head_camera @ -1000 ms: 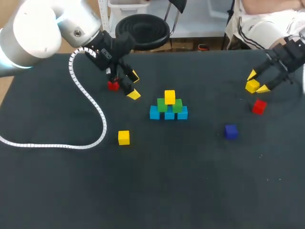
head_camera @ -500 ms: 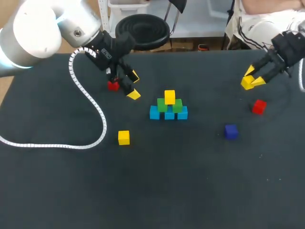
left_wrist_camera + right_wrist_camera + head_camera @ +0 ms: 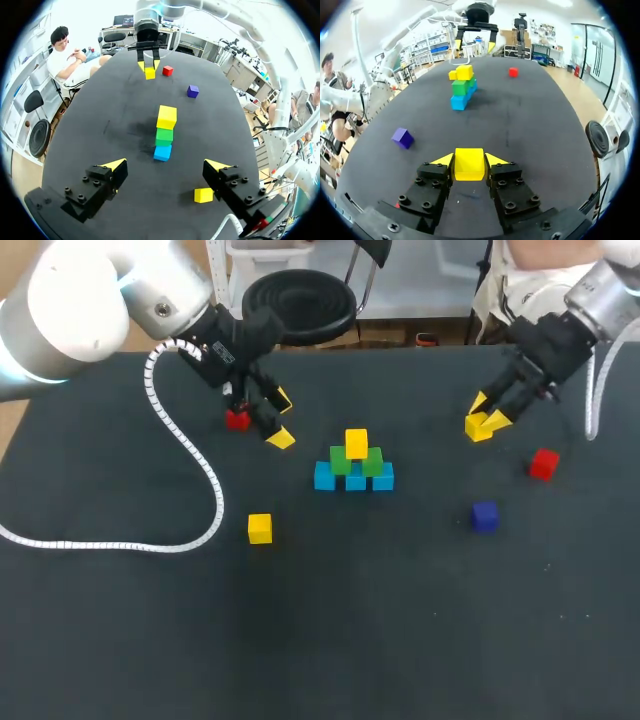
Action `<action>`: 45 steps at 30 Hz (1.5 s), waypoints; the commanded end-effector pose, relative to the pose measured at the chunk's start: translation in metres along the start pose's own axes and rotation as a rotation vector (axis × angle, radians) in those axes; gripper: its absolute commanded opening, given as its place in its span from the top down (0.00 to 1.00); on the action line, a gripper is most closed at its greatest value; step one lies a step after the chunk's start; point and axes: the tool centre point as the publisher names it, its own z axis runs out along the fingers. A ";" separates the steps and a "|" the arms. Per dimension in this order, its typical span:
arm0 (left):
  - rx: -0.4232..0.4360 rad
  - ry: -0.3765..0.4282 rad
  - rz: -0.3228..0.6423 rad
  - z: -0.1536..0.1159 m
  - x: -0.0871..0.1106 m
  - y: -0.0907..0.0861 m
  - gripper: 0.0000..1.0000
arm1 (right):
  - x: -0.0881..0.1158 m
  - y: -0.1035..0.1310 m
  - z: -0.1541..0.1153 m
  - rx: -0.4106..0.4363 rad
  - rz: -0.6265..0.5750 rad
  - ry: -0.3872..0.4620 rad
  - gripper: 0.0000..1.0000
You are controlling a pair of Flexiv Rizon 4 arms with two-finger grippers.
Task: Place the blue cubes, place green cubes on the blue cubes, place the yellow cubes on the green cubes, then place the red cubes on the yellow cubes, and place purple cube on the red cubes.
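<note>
Placement of the held yellow cube [image 3: 469, 164] looks like the step in hand. The right claw [image 3: 487, 420] is clamped on it from both sides and hangs over the bench [image 3: 400, 640], to the right of the stack [image 3: 355, 465] and apart from it.

To do this well, I would carry the cube in higher than the stack's top and square its faces to the green cubes [image 3: 372, 462]. Then I would lower it straight down and let go only once it sits flat. The top yellow cube [image 3: 356, 443] seems to sit over the seam between the two greens, so bare green surface looks scarce. A sideways nudge could push the upper layers off.

The left claw [image 3: 282, 418] stands with its fingers apart and holds nothing. It is to the left of the stack and out of that path.

- **Blue:** three blue cubes [image 3: 325, 477] in the bottom row.
- **Green:** two, resting on the blue ones.
- **Yellow:** three: one on top, one held, and a loose yellow cube [image 3: 260, 528] on the bench nearer the front.
- **Red:** two: the near red cube [image 3: 237, 420] just beside the left claw and the far red cube [image 3: 543, 463] at the right.
- **Purple:** one purple cube [image 3: 485, 516], near that far red one.
</note>
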 end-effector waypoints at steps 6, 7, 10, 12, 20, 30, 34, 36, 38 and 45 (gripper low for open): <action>0.000 -0.001 0.002 0.000 0.001 0.000 0.00 | 0.001 0.002 0.007 0.115 0.059 -0.040 1.00; 0.000 -0.001 0.002 0.000 0.001 0.000 0.00 | -0.001 0.003 0.008 0.114 0.058 -0.040 1.00; 0.000 -0.001 0.002 0.000 0.001 0.000 0.00 | -0.004 0.002 0.014 0.112 0.052 -0.020 1.00; 0.000 -0.001 0.002 0.000 0.001 0.000 0.00 | -0.003 0.002 0.018 0.095 0.058 -0.018 1.00; 0.000 -0.001 0.002 0.000 0.001 0.000 0.00 | -0.003 0.004 0.016 0.099 0.069 -0.044 0.00; 0.000 -0.001 0.002 0.000 0.001 0.000 0.00 | 0.012 0.023 -0.037 0.170 0.003 -0.045 0.00; 0.000 -0.001 0.002 0.000 0.001 0.000 0.00 | 0.022 0.041 -0.063 0.089 -0.127 -0.051 0.00; 0.000 -0.001 0.002 0.000 0.001 0.000 0.00 | 0.023 0.047 -0.065 0.045 -0.151 -0.050 0.00; 0.000 -0.001 0.002 0.000 0.001 0.000 0.00 | 0.022 0.047 -0.063 0.040 -0.152 -0.050 0.00; 0.000 -0.001 0.002 0.000 0.001 0.000 0.00 | 0.007 0.042 -0.042 0.049 -0.177 -0.081 0.00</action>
